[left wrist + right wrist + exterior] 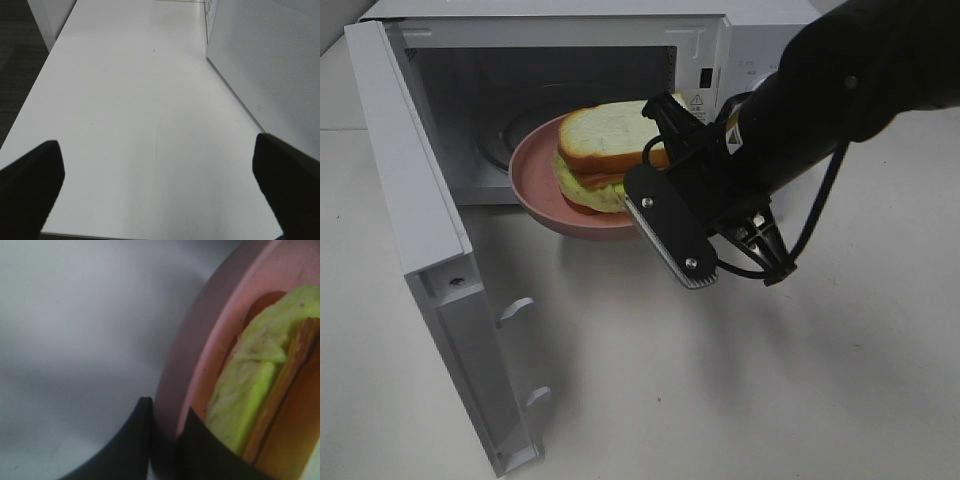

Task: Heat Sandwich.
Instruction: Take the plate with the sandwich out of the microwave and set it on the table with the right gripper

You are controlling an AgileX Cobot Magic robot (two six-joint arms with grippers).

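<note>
Closest to the high camera, the microwave door (440,300) hangs swung wide open on the left, its inner face toward us, over the pale bench (720,400). Just past it comes the right arm (820,100), a big dark shape reaching in from the upper right. Its right pincer (638,195) is pinched narrow on the near rim of the pink plate (535,190), one black finger (125,440) outside the rim and the other inside, the wall of the plate clamped between them, as the right wrist view shows up close.

On that plate sits the sandwich (605,140), white bread on top with a browned crust, yellow-green filling (250,390) spilling out below and an orange-brown layer against it. Plate and sandwich hang right at the mouth of the microwave (570,30), the far half of the plate over the cavity floor, the near half out over the bench. Whether the plate's underside touches the cavity floor cannot be told from here.

Behind it, the white cavity stands open, with the control panel on the right partly hidden by the arm.

Over on the other side, the left pincer (160,185) is spread wide with nothing between its dark fingertips (30,180), hovering over bare bench, with the microwave's perforated white open door (270,65) just beside it.
</note>
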